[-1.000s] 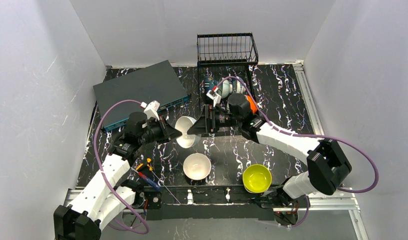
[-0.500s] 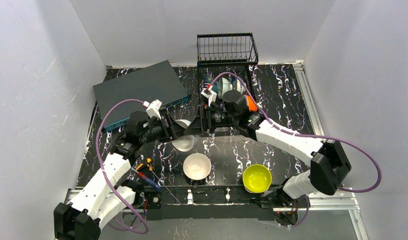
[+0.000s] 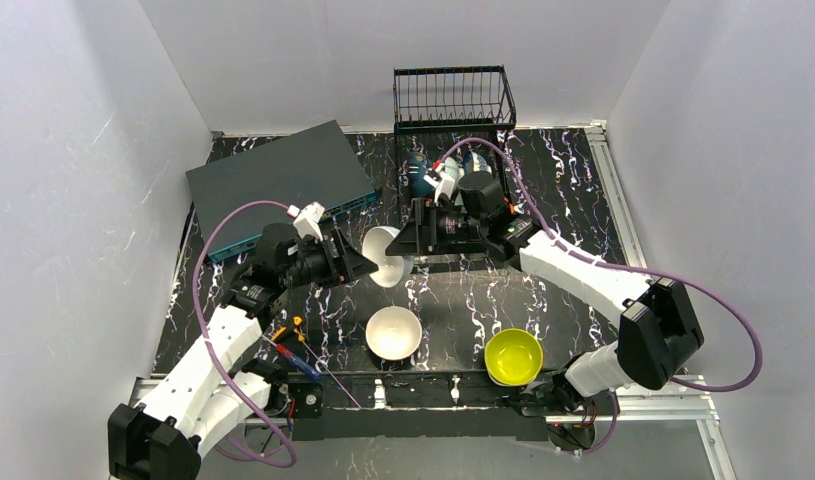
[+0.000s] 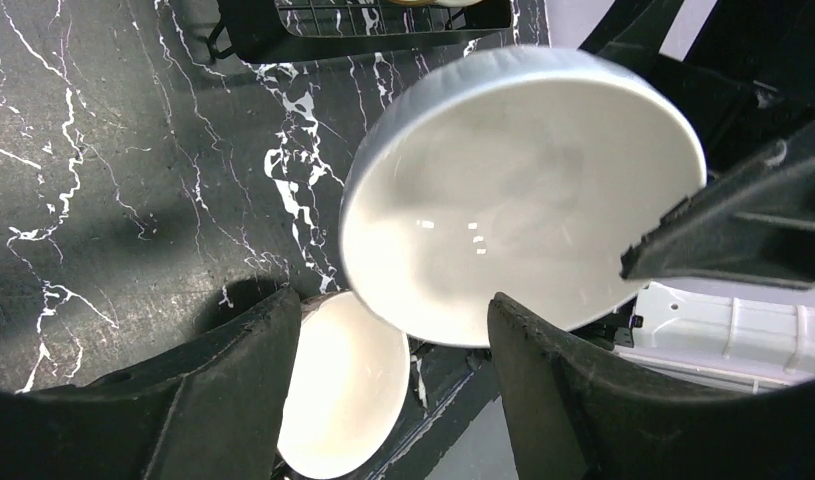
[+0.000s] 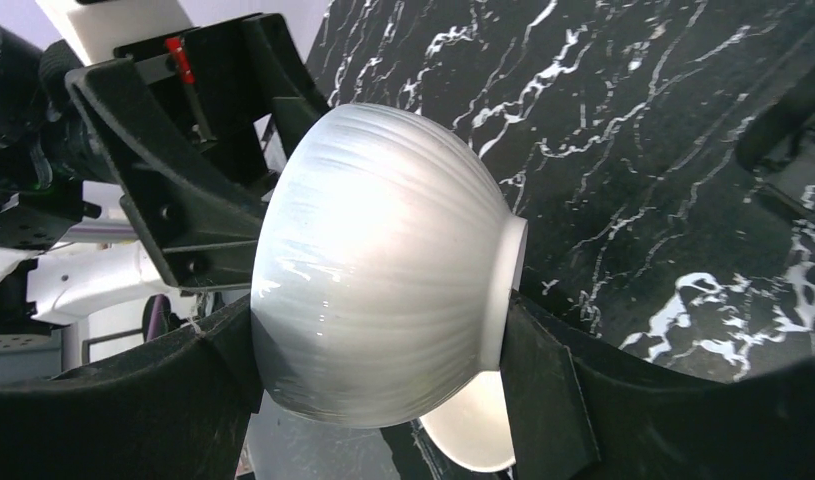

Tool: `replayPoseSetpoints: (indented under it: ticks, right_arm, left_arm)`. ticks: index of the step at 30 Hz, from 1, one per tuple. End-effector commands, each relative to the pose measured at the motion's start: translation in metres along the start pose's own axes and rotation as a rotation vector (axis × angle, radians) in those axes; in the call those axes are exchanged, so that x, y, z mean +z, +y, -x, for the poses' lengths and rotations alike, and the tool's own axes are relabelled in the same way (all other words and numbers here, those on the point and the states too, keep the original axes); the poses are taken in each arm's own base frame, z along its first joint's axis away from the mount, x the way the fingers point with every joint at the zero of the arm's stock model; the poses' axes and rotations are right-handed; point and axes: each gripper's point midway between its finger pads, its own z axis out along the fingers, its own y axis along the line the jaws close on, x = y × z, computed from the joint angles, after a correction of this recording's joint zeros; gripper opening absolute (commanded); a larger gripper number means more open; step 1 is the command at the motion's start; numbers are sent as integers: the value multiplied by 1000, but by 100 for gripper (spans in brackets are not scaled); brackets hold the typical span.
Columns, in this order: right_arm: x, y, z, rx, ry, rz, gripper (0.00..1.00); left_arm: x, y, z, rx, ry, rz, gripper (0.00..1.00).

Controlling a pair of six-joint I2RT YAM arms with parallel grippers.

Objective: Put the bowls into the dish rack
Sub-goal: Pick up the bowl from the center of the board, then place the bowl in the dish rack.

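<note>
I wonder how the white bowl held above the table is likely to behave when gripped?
The white bowl looks stiff and glazed; its shiny highlights suggest it could slip. Its curved wall may let it pivot in the right gripper. Dropped, it would probably chip.

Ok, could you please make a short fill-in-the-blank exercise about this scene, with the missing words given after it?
The claw gripping the white ribbed round bowl in the air belongs to the ___ arm.
A smooth white round bowl stands on the black marbled table beside a third round bowl of bright ___ colour.
The flat dark grey rectangular box lies to the ___ of the black wire dish rack.
Missing words: right; yellow; left.
</note>
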Motion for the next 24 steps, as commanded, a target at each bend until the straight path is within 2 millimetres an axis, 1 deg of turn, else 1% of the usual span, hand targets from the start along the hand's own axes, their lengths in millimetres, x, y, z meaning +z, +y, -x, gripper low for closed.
replayPoseSetpoints:
  ticks: [1, 2, 4, 7, 8, 10, 15, 19, 24]
  right_arm:
    - [-19, 19, 36, -95, -99, 29, 1]
    - [-22, 13, 38, -93, -102, 6, 1]
    - [-28, 0, 43, -99, -111, -45, 1]
    - [-38, -18, 53, -120, -132, -129, 1]
    - [-41, -25, 56, -126, -139, -162, 1]
    - [-48, -36, 64, -140, -159, -227, 1]
    - [-63, -63, 83, -193, -198, -419, 1]
    - [-72, -80, 98, -220, -234, -547, 1]
    - [-79, -96, 115, -249, -256, -663, 1]
  left_arm:
    - [-3, -8, 2, 21, 13, -14, 67]
    - [-3, -8, 3, 24, 15, -13, 67]
    - [-2, -7, 4, 24, 16, -1, 70]
    - [-3, 0, 6, 15, 18, 50, 83]
    - [-4, 1, 7, 14, 14, 66, 90]
    - [-4, 4, 10, 14, 9, 89, 97]
    - [-4, 8, 20, 39, -6, 118, 98]
    - [-6, 13, 31, 83, -6, 157, 98]
    - [-10, 27, 46, 149, -4, 223, 98]
